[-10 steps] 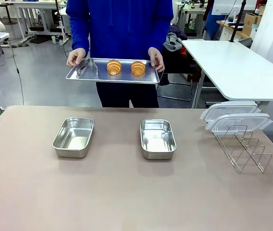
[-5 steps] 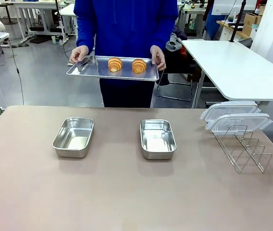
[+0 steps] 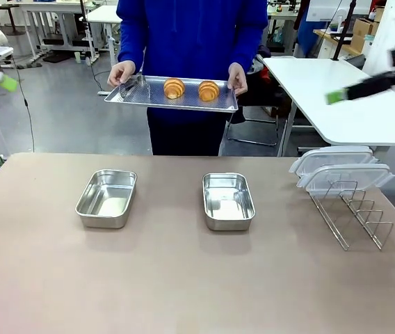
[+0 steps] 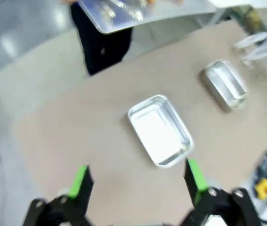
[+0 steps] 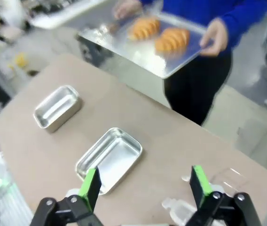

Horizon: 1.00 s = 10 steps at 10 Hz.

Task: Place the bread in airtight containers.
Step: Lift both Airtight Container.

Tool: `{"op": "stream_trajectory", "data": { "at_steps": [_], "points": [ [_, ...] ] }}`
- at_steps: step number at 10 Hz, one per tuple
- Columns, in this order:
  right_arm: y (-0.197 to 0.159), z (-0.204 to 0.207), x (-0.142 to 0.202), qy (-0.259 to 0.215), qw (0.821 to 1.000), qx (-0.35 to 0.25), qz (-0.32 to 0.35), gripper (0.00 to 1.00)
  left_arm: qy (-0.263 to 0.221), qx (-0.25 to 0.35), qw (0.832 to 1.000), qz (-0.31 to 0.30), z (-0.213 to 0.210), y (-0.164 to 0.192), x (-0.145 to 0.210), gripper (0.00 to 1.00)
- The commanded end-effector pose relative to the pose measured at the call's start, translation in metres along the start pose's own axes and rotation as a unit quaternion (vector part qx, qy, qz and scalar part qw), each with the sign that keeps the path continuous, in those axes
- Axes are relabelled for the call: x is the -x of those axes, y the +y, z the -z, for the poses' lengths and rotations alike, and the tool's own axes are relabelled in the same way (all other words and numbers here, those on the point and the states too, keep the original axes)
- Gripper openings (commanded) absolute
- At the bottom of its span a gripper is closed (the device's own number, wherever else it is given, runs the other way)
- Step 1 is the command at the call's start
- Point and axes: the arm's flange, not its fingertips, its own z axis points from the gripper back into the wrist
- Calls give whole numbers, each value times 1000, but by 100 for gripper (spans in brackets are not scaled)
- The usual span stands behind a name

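Here, two croissants (one tray), two containers, two lids

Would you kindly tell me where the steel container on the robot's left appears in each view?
Front view: left container, on the table, left of centre.
Left wrist view: picture centre, the nearer of the two boxes.
Right wrist view: middle left, the farther of the two boxes.
Shared landmark: the tray held by the person, in the upper part of each picture.
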Motion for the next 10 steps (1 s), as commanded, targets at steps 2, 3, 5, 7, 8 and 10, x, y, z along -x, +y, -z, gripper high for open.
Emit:
{"op": "stream_trajectory", "data": {
  "at_steps": [2,3,5,7,8,10],
  "points": [
    [44,55,-34,171,978,76,91,100,135,-100,977,-130,34,-16,-33,100],
    [55,71,-37,187,974,82,102,100,144,-123,970,-152,47,-20,-37,100],
    [54,101,-23,231,962,82,123,100,170,-120,958,-198,80,-13,-26,100],
    [61,100,-3,222,963,114,100,100,161,-137,962,-172,78,-15,-20,100],
    [61,100,-3,222,963,114,100,100,161,-137,962,-172,78,-15,-20,100],
    [61,100,-3,222,963,114,100,100,161,-137,962,-172,78,-15,-20,100]
  ]
}}
